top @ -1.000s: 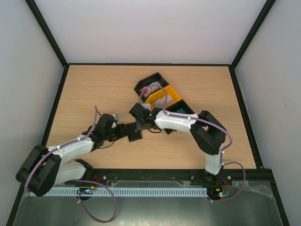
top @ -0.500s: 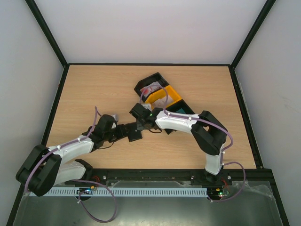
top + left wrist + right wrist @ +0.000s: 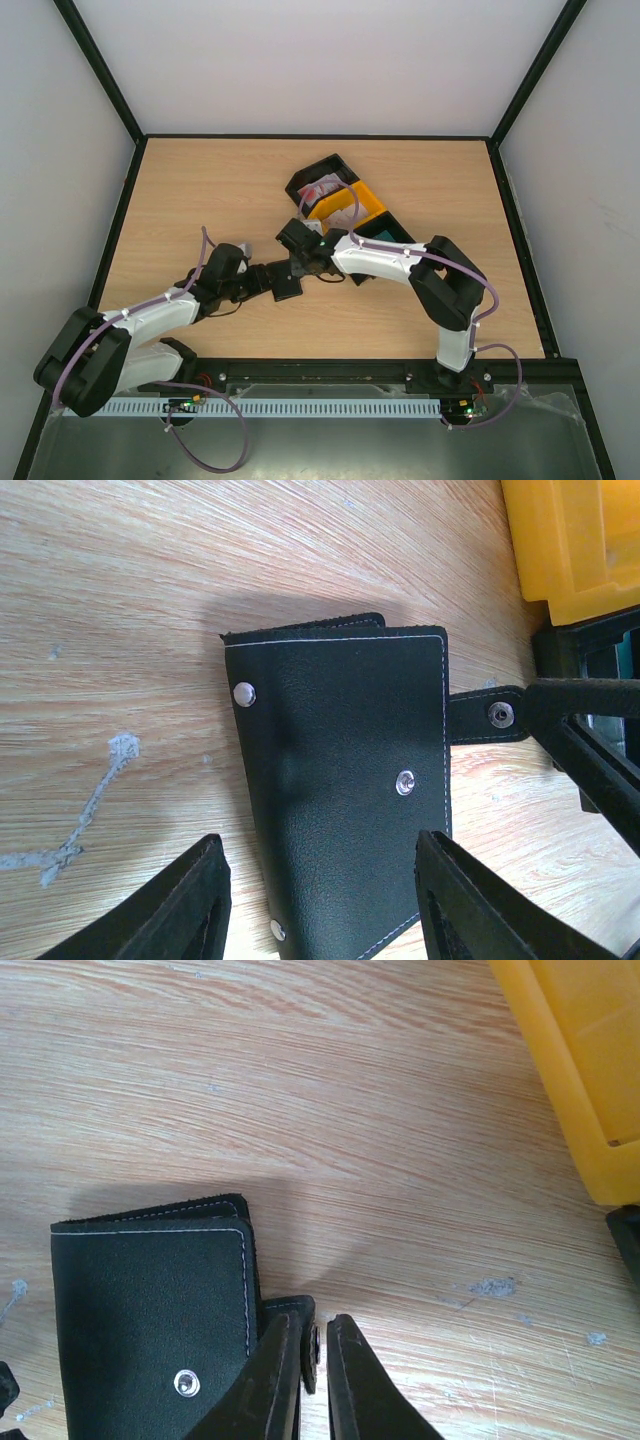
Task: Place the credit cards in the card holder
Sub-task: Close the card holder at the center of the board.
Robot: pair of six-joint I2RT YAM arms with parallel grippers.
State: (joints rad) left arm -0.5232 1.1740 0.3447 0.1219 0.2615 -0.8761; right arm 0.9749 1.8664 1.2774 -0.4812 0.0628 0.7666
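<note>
Right hand [image 3: 314,1332]: closed to a thin slit, pinching the snap strap [image 3: 480,715] of the card holder [image 3: 340,780] just at its stud. The strap was the only part in its grip, and the holder's body lay flat on the tabletop [image 3: 200,200] beside the fingers.

Left hand [image 3: 325,890]: jaws apart, one finger on each side of the holder's near end. A sliver of bare wood showed between one finger and the holder's edge, so I judged it not clamped. Whether the other finger touched the leather, I could not tell.

Position: the card holder sat folded shut, black outer face up, between the two arms and directly under both hands. Its long axis ran away from the left hand, lengthwise between that hand's fingers. The strap stuck out sideways from one long edge, toward the right arm and the trays.

Cards: none in the holder that I could see. A white card with red blotches [image 3: 322,190] lay in the far black tray [image 3: 330,160]. A teal card [image 3: 382,238] lay in the nearer black tray [image 3: 400,232], with the yellow tray [image 3: 365,205] between the two. All sat just beyond the right arm's wrist, on its side of the holder.

Judgement: the holder had yet to be opened. The coming move turned on the strap's direction. A pull across the short axis, away from the left hand's steadying fingers, should swing the flap up. The right arm was the nearer one to the cards.
</note>
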